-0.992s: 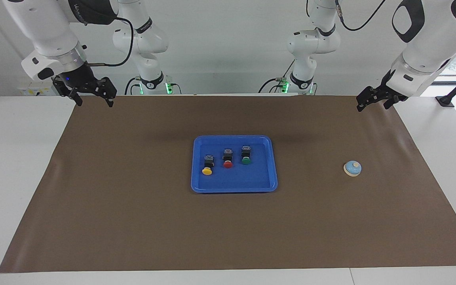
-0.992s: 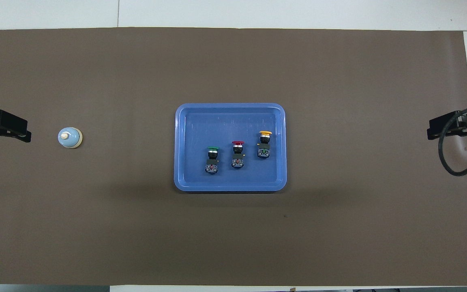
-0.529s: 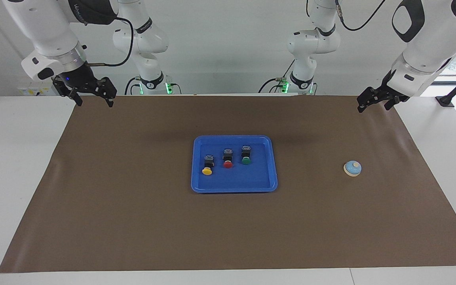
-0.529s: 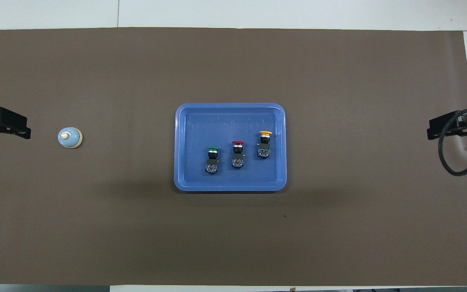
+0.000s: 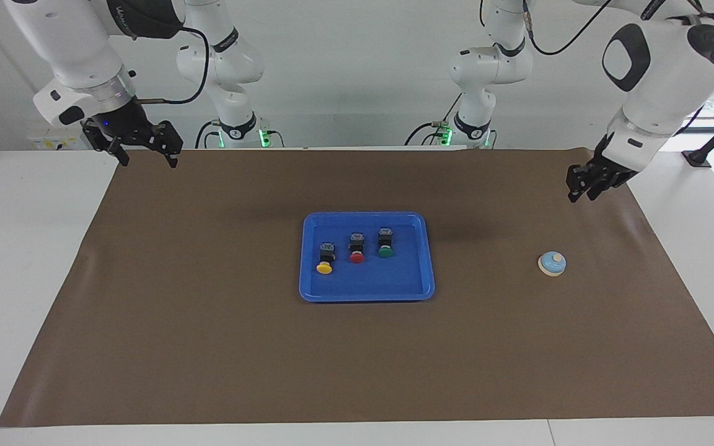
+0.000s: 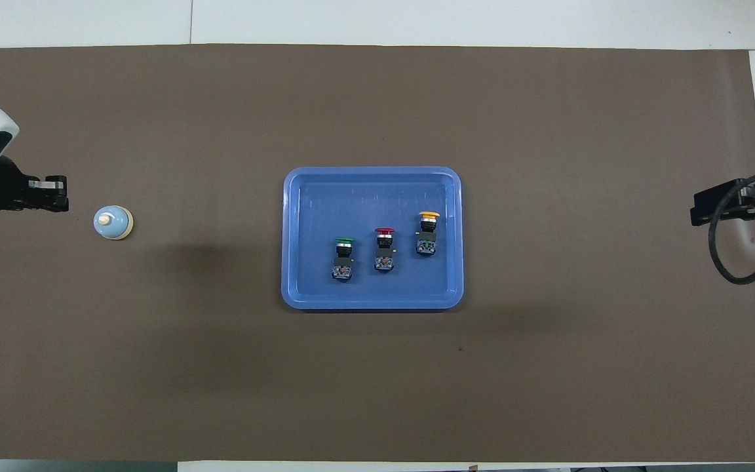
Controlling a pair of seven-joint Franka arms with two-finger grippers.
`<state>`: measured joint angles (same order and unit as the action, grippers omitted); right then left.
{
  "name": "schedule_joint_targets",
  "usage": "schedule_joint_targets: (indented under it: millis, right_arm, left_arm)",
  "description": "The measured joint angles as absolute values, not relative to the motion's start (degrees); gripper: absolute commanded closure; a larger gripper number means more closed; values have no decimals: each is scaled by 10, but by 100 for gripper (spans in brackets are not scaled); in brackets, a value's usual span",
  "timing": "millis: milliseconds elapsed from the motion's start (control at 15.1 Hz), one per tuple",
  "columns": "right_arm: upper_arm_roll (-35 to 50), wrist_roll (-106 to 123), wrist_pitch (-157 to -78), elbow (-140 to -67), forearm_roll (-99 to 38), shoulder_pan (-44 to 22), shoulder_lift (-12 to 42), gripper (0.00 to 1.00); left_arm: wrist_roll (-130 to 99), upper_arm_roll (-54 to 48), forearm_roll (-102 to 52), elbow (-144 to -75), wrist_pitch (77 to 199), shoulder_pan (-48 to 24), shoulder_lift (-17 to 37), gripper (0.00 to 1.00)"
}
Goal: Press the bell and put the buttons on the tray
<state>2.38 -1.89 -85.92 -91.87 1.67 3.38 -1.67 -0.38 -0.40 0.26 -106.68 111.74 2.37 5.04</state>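
The blue tray (image 5: 366,296) lies mid-table and also shows in the overhead view (image 6: 372,303). In it lie the yellow button (image 5: 325,260), the red button (image 5: 356,249) and the green button (image 5: 385,244), side by side, caps pointing away from the robots. The light blue bell (image 5: 552,263) stands on the mat toward the left arm's end, and shows in the overhead view (image 6: 113,223). My left gripper (image 5: 583,189) hangs above the mat close to the bell, not touching it. My right gripper (image 5: 146,153) is open and empty, waiting over the mat's edge at the right arm's end.
A brown mat (image 5: 208,341) covers most of the white table (image 5: 22,248). Only the tray and the bell stand on it.
My left arm has swung its gripper down and toward the bell, turning the hand. The right arm, the tray, the buttons and the bell have not moved.
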Motion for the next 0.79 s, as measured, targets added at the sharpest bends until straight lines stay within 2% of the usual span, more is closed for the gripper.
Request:
schedule_joint_targets:
  millis: [198, 794]
  right_arm:
    - [24, -19, -859, -919, 17, 34, -17, 0]
    - [24, -19, -859, -919, 17, 34, -17, 0]
  left_arm:
    - [11, -4, 3, -1102, 1206, 41, 89, 100]
    - [12, -3, 3, -1168, 1280, 43, 101, 100]
